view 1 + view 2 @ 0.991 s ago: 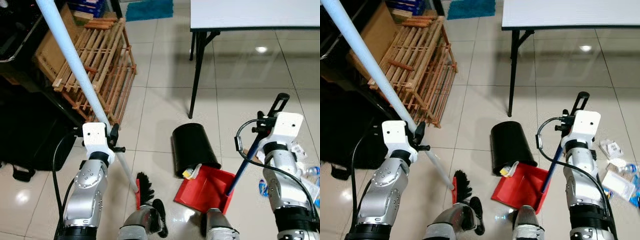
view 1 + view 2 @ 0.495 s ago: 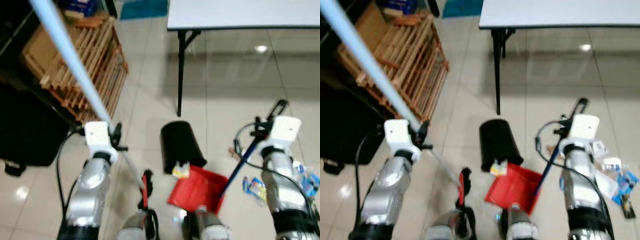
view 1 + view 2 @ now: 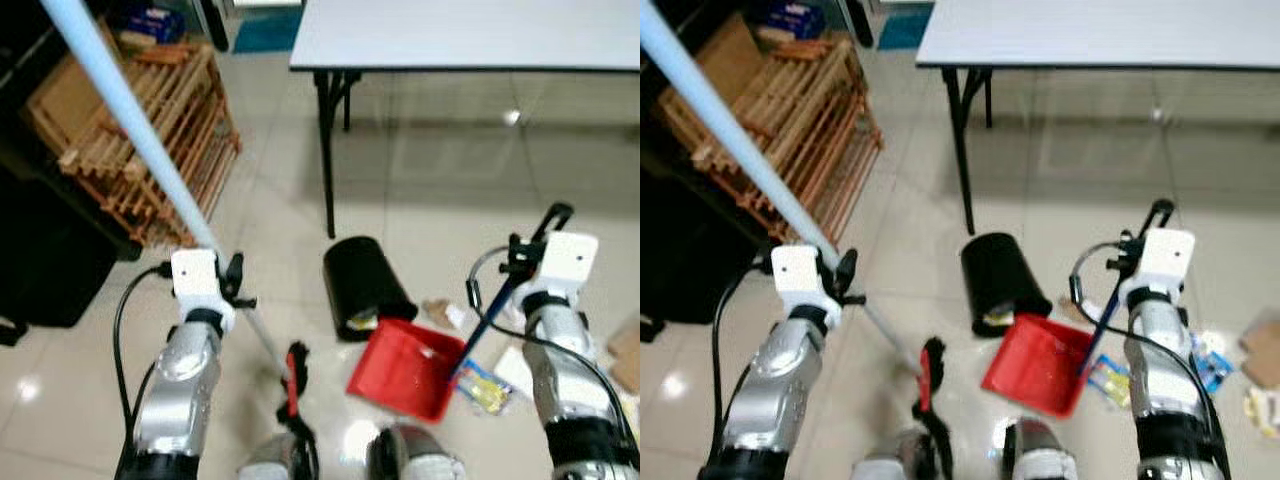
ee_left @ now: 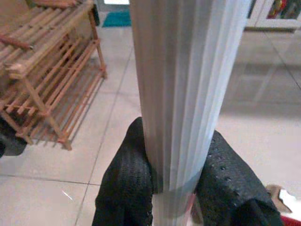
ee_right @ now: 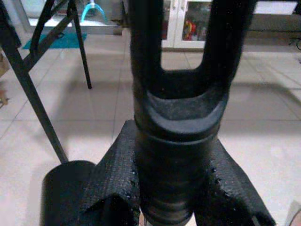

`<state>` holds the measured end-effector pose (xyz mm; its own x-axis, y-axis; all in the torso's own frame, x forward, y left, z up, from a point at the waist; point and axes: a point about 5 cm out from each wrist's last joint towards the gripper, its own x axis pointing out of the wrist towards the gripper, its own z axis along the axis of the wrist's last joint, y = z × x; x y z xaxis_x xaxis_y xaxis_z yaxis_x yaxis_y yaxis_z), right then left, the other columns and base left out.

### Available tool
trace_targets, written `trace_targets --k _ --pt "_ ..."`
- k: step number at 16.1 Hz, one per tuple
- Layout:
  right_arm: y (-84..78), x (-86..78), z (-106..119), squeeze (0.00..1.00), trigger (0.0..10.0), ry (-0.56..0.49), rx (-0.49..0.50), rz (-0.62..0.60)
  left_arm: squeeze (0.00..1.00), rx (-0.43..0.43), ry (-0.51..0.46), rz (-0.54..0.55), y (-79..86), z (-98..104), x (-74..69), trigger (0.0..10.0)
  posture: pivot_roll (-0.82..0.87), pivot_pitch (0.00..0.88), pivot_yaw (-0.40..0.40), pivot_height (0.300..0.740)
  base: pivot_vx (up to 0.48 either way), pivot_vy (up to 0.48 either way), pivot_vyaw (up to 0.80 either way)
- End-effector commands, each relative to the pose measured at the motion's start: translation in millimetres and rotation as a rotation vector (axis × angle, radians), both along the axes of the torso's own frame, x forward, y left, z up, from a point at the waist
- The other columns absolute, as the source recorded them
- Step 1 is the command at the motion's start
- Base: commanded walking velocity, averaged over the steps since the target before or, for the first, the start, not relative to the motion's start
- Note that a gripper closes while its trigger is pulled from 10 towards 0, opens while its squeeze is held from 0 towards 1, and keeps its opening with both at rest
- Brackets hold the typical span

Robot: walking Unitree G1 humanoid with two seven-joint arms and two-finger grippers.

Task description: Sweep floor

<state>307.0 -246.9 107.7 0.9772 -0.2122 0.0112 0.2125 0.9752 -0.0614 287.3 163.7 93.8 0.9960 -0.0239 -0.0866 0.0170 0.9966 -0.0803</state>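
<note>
My left gripper [image 4: 174, 183] is shut on the broom's pale ribbed handle [image 3: 130, 120], which slants up and to the left. The broom's red head with black bristles [image 3: 294, 375] rests on the tiles by my feet. The right gripper [image 5: 174, 188] is shut on the black grip of the dustpan's dark blue handle [image 3: 495, 315]. The red dustpan [image 3: 405, 370] lies on the floor, its edge at the mouth of a black bin [image 3: 365, 285] tipped on its side. Wrappers [image 3: 485, 385] and a scrap [image 3: 437, 313] lie to the right of the pan.
A white table [image 3: 470, 35] on black legs [image 3: 325, 160] stands ahead. A slatted wooden rack [image 3: 150, 140] leans at the left with a cardboard box behind it, and a black bag [image 3: 40, 260] lies below. More litter [image 3: 1260, 365] sits at the far right.
The whole picture has shifted, so the camera has moved; the table now sits further left. Both grippers keep their hold. The dustpan stays at the bin's mouth.
</note>
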Motion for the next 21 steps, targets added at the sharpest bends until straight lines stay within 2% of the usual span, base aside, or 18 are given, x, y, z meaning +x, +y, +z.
trace_targets --k 1,6,13,21 --pt "1.8 0.2 -2.2 0.00 10.0 0.004 0.019 0.007 0.00 0.012 0.008 0.022 5.2 -3.4 -2.3 10.0 -0.18 0.198 0.141 0.740 0.000 0.000 0.00" --pt "2.9 -0.2 -6.8 0.00 10.0 0.022 0.020 0.013 0.00 0.010 0.029 0.043 8.8 -11.1 -5.5 10.0 -0.18 0.200 0.137 0.740 0.000 0.000 0.00" --pt "4.3 0.4 -6.5 0.00 10.0 0.026 0.003 0.026 0.00 0.009 0.023 0.050 8.7 -11.6 -4.6 10.0 -0.18 0.204 0.134 0.740 0.000 0.000 0.00" --pt "6.3 1.5 -6.2 0.00 10.0 0.026 -0.003 0.038 0.00 0.024 0.027 0.053 11.4 -10.6 -3.0 10.0 -0.18 0.210 0.135 0.740 0.000 0.000 0.76"
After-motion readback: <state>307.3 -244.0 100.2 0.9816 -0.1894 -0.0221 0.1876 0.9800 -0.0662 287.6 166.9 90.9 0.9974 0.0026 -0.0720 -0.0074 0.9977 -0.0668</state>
